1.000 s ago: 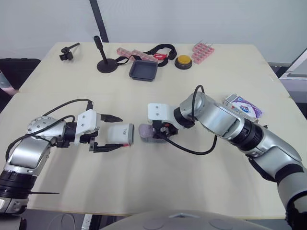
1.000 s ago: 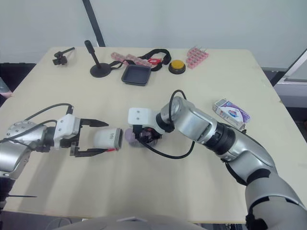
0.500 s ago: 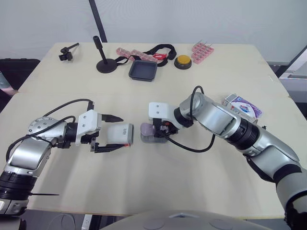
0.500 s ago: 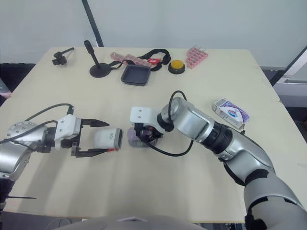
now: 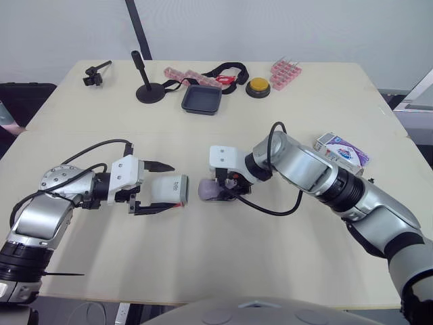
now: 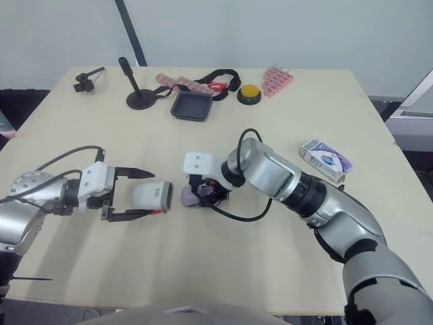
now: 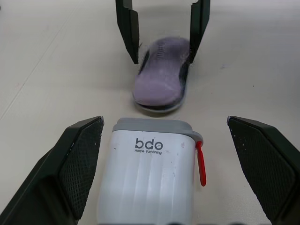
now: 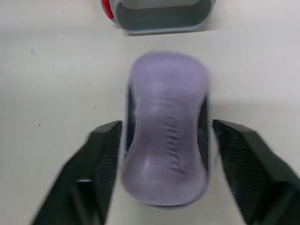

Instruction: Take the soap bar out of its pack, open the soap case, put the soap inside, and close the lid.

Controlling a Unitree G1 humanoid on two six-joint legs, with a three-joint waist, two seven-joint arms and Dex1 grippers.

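Soap bar | inside right gripper | contact unclear | facing soap case

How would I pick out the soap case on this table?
On the beige table, find the left gripper. The soap case lies between its spread black fingers: a white box with a grey rim, a red tab and bdo printed on it, unlike the purple soap bar beside it.
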